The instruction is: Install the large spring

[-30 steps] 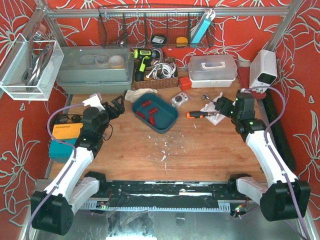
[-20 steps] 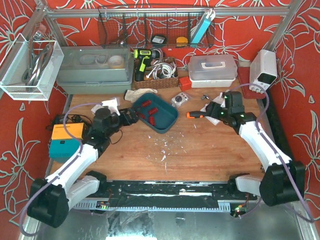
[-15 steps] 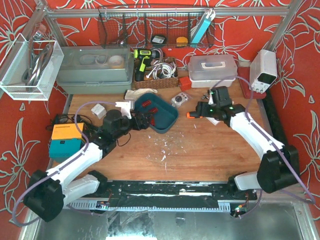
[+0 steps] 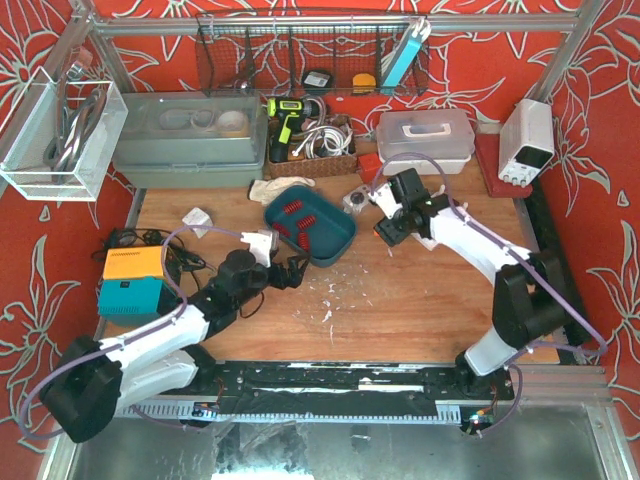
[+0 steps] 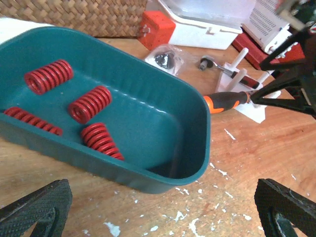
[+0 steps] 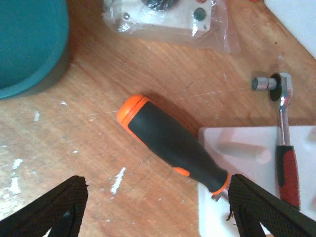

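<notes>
A teal tray (image 4: 340, 238) lies mid-table and holds several red coil springs (image 4: 300, 215). In the left wrist view the tray's rim (image 5: 200, 143) is just ahead, with a thick spring (image 5: 90, 103), another (image 5: 48, 76), one by the near wall (image 5: 101, 140) and a long thin one (image 5: 32, 121). My left gripper (image 4: 292, 272) (image 5: 160, 219) is open and empty, low over the wood in front of the tray. My right gripper (image 4: 388, 234) (image 6: 158, 212) is open and empty above a black-and-orange screwdriver (image 6: 173, 145). The screwdriver's tip rests on the white peg base (image 6: 247, 163) (image 5: 249, 106).
A ratchet (image 6: 284, 128) lies on the white base. A bagged metal part (image 6: 168, 19) (image 4: 358, 200) sits behind the screwdriver. A wicker basket (image 4: 310, 155), grey bin (image 4: 185, 140) and white lidded box (image 4: 425, 135) line the back. Orange and teal boxes (image 4: 130, 280) stand at left.
Both arms swung toward the middle. The left gripper moved right and nearer, to the tray's near side. The right gripper moved left from the white base to over the screwdriver.
</notes>
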